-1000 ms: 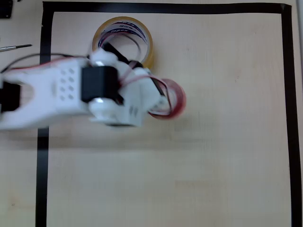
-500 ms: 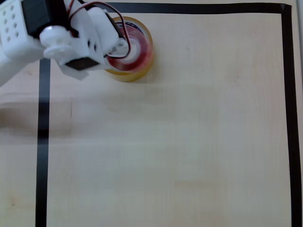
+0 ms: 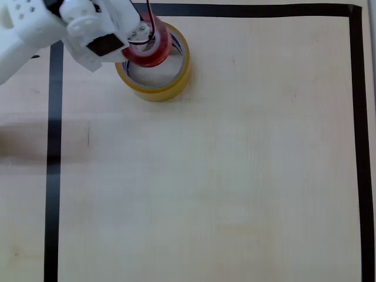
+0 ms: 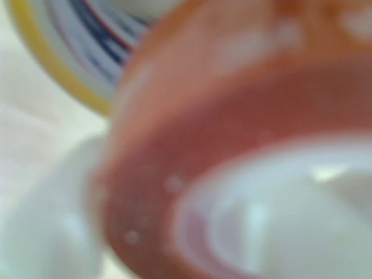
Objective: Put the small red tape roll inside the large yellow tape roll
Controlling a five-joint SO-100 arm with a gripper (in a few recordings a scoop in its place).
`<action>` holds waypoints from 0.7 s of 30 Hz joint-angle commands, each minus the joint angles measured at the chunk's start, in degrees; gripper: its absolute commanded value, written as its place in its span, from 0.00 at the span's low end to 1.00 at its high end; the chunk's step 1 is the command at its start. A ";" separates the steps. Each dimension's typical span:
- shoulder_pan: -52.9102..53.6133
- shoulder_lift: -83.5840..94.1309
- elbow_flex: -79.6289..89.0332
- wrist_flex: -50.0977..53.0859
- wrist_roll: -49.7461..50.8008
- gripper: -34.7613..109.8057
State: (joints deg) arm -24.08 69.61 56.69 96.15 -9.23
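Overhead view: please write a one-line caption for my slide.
End effector holds the red roll over the yellow roll's upper-left rim.

White arm (image 3: 35, 29), red-black cables (image 3: 150, 17)

Wood table (image 3: 235, 176), blk tape border (image 3: 53, 176).

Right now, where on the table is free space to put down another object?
In the overhead view, nearly all the wooden table inside the black tape border is bare: everything below and right of the large yellow tape roll. The top left corner is crowded: the gripper holds the small red tape roll over the yellow roll's rim.
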 commanded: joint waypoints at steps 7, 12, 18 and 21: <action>-1.67 6.06 11.69 -10.63 1.58 0.24; -1.23 5.89 15.82 -14.59 1.58 0.24; -1.05 5.71 16.61 -15.82 1.76 0.25; -0.79 5.54 16.61 -16.00 2.02 0.27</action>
State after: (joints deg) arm -24.70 69.61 73.92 80.33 -7.91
